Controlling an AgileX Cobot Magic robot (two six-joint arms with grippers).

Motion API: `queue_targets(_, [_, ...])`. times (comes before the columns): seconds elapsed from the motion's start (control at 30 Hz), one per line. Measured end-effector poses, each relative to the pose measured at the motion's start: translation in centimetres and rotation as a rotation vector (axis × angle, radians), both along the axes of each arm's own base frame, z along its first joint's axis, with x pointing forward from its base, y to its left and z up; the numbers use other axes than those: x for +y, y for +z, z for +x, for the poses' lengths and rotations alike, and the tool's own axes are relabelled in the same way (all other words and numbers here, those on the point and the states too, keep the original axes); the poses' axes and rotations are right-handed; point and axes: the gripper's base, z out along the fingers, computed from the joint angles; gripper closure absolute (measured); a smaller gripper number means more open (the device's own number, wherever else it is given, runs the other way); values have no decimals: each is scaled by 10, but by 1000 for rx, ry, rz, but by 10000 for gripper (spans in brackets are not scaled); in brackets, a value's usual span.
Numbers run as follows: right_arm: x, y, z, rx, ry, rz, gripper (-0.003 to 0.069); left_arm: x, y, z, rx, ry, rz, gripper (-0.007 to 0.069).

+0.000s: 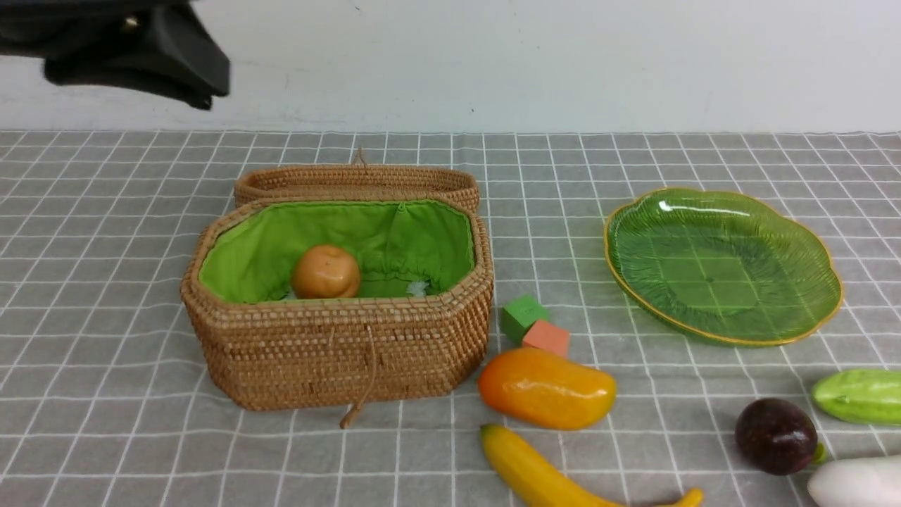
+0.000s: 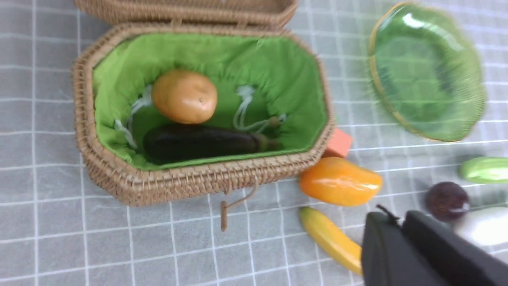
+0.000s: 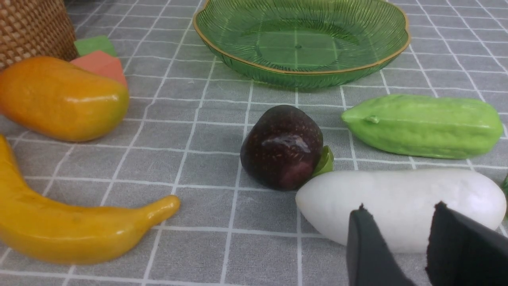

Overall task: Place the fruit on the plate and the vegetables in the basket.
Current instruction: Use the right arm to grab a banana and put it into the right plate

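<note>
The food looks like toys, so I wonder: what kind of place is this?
Probably a robot practice table, not a kitchen. The mango and banana are glossy toys lying on a grey checked cloth before a bare white wall, and the robot's black right hand is nearby.

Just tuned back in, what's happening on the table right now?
The basket holds the potato and a dark eggplant; the plate holds nothing yet. The right gripper, open, hovers by the white radish. The left gripper hangs high up. The mango, banana, purple fruit and cucumber lie on the cloth.
</note>
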Motion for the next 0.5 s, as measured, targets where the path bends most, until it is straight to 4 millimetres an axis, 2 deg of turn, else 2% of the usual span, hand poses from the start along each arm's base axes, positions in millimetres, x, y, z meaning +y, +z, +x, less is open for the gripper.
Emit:
queue_targets(0.07, [0, 0, 0, 0, 0, 0, 417, 10, 1, -25, -21, -1, -9, 638])
queue_targets(0.1, [0, 0, 0, 0, 0, 0, 417, 11, 1, -27, -22, -1, -9, 638])
queue_targets(0.13, [0, 0, 0, 0, 0, 0, 417, 18, -4, -46, -29, -8, -9, 638])
queue_targets(0.17, [0, 0, 0, 0, 0, 0, 417, 17, -6, -46, -21, -9, -8, 638])
queue_targets(0.2, [0, 0, 0, 0, 0, 0, 417, 24, -9, -65, -37, -20, -13, 638])
queue_targets(0.3, [0, 0, 0, 0, 0, 0, 417, 36, -18, -99, -69, -49, -24, 638])
queue_targets(0.43, [0, 0, 0, 0, 0, 0, 417, 53, -41, -145, -109, -60, -36, 638])
queue_targets(0.5, [0, 0, 0, 0, 0, 0, 417, 58, -55, -157, -120, -58, -40, 638])
